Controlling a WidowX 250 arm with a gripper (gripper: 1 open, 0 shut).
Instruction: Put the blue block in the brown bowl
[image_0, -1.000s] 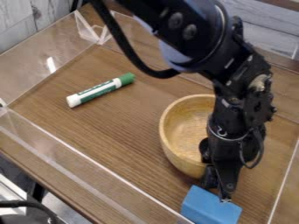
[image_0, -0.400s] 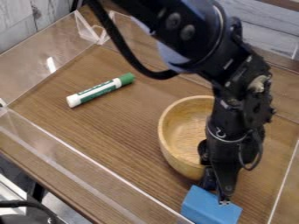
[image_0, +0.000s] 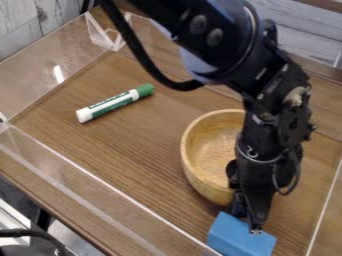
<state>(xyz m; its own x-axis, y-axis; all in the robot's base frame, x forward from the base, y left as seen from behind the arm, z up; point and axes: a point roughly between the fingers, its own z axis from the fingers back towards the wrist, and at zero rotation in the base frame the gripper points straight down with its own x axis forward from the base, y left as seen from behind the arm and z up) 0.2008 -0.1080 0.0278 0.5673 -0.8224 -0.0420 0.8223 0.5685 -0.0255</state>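
The blue block lies flat on the wooden table at the lower right, just in front of the brown bowl. My gripper points straight down from the black arm. Its narrow fingers are drawn close together on the block's far right end, and their tips meet its top edge. The block rests on the table. The bowl is round, thick-walled and light brown, with nothing visible inside. The arm hides the bowl's right rim.
A green-and-white marker pen lies to the left of the bowl. Clear plastic walls fence the table on the left and back. The table's front edge runs close to the block.
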